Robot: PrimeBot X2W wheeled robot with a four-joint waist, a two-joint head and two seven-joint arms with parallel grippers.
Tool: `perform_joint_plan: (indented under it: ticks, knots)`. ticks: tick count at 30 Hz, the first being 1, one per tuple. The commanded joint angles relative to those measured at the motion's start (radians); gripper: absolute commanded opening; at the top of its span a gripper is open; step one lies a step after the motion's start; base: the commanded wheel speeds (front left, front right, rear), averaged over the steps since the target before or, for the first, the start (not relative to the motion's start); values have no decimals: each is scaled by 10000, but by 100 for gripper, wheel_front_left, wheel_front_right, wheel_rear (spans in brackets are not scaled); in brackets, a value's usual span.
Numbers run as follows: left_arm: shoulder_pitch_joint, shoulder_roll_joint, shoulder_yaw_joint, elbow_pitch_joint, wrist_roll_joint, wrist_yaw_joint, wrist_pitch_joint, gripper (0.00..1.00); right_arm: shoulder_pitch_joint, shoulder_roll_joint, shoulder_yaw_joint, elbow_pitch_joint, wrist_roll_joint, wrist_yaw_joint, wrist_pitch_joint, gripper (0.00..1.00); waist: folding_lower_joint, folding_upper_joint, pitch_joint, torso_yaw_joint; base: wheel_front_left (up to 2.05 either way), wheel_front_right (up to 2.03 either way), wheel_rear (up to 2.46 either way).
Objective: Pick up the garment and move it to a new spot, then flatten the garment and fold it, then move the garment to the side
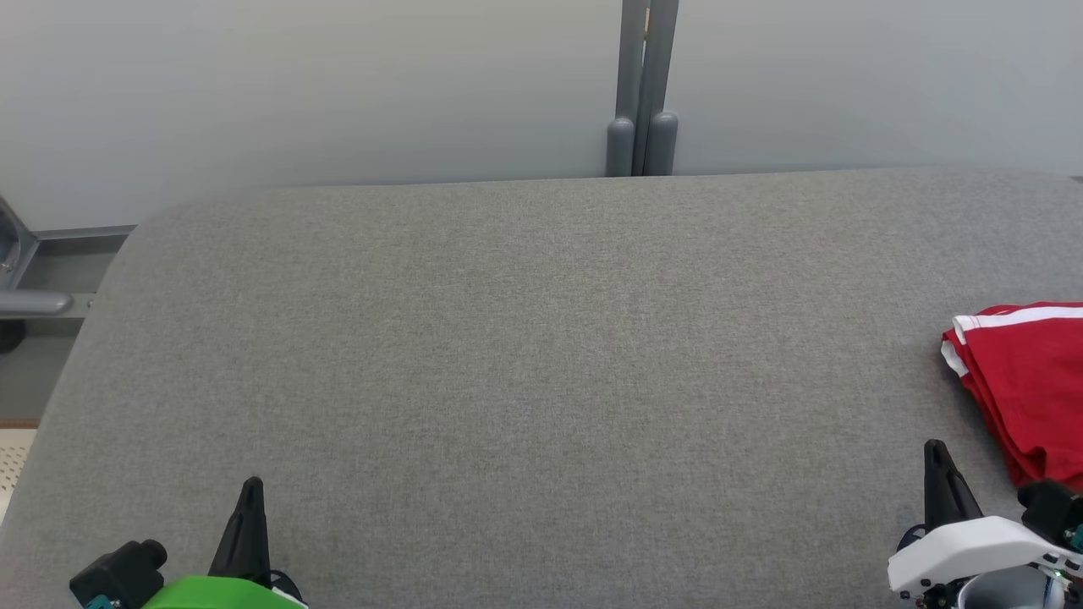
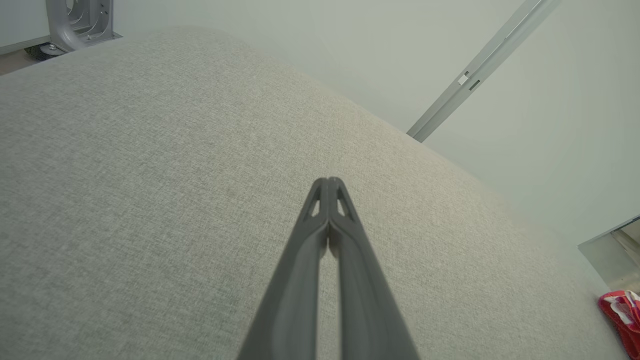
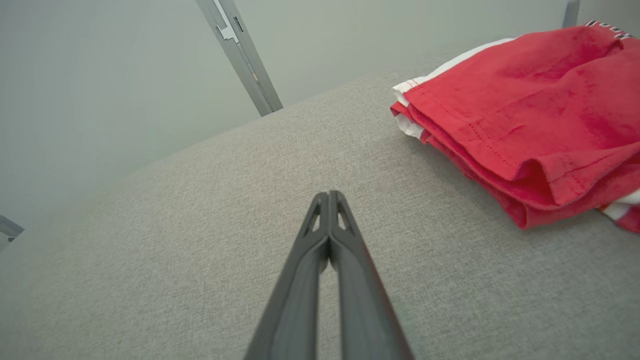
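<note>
Grey fabric-covered table (image 1: 541,381), rounded far corners, spans most of head view. Pale grey wall (image 1: 296,85) behind, light flat and even. Grey metal post (image 1: 643,85) mid-wall. Metal bracket (image 1: 25,288) far left.

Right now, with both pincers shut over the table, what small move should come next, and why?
Probably keep both pincers shut and draw back to rest: the red garment already lies folded beside the right arm, unheld.

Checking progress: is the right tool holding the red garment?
No, the right tool is shut on nothing, apart from the folded red garment beside it.
</note>
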State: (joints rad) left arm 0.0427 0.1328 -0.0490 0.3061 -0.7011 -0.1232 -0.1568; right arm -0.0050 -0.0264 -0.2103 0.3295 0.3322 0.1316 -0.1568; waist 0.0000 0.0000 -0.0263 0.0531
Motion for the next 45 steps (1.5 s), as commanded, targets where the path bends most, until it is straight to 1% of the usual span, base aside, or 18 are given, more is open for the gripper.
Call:
perform_joint_plan:
  ticks: [1, 11, 12, 37, 45]
  knots:
    - [-370, -15, 141, -179, -462, -26, 118, 0, -251, -115, 58, -220, 638, -2, 121, 0, 0, 0, 6, -11, 0, 0, 0]
    - [-534, -125, 374, -280, -1745, -36, 503, 0, -364, -139, 209, -347, 2432, -3, 491, 0, 0, 0, 34, -63, 0, 0, 0]
    - [-534, -125, 374, -280, -1745, -36, 503, 0, -364, -139, 209, -347, 2432, -3, 491, 0, 0, 0, 34, -63, 0, 0, 0]
    - [-871, -382, 874, -483, -4514, -62, 1349, 0, -589, -186, 525, -600, 6323, -6, 1310, 0, 0, 0, 108, -196, 0, 0, 0]
    - [-953, -448, 1012, -540, -5236, -69, 1565, 0, -667, -199, 609, -663, 7333, -4, 1530, 0, 0, 0, 130, -237, 0, 0, 0]
